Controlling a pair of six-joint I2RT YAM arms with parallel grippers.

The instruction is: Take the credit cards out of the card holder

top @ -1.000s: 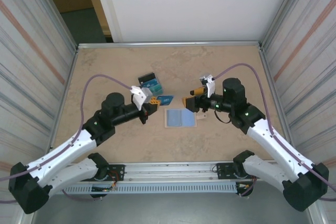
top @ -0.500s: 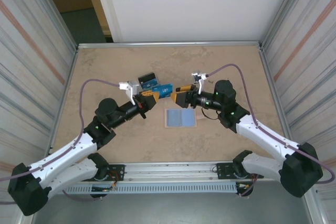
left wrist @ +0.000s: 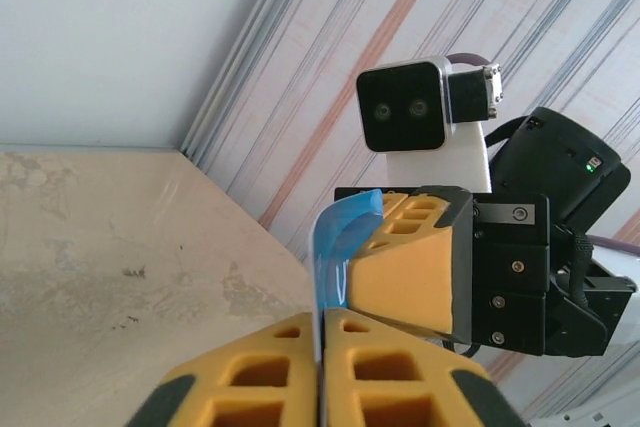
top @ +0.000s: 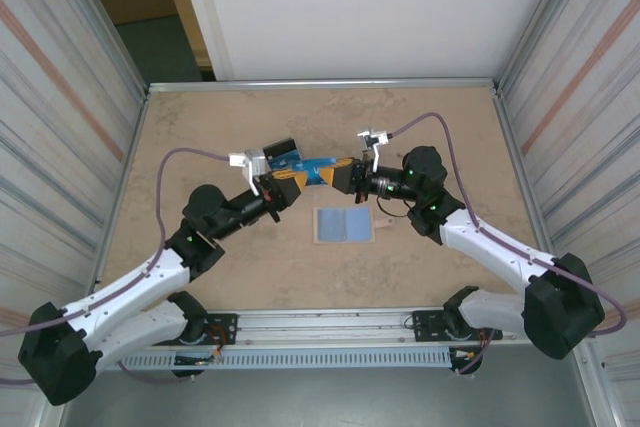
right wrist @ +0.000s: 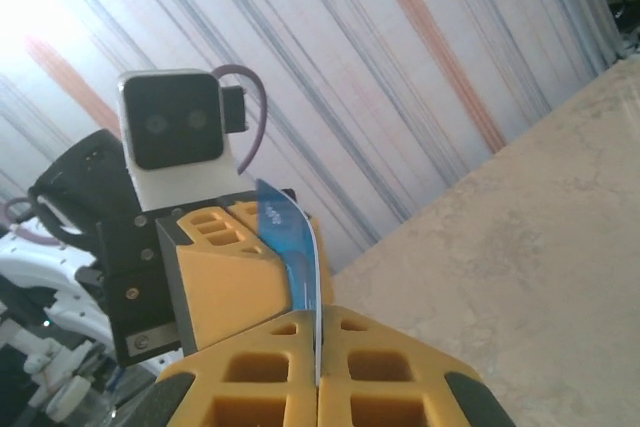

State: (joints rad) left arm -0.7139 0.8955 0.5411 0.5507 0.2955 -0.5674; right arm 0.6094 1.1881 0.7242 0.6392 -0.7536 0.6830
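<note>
A blue credit card hangs in the air between both grippers, above the table's middle. My left gripper is shut on its left end, and my right gripper is shut on its right end. In the left wrist view the card rises from my own closed jaws and bends against the right gripper's yellow fingers. In the right wrist view the card stands pinched in my right gripper. The card holder lies open and flat on the table just in front of the grippers, pale blue faces up.
A small pile of blue-teal and black cards lies on the table behind the left gripper. The holder's tan strap tab sticks out to its right. Striped side walls fence the table on both sides.
The right arm swung inward and met the left over the table. The left gripper carried the blue card up and back; the right gripper, open before, has shut on the card's other end.
</note>
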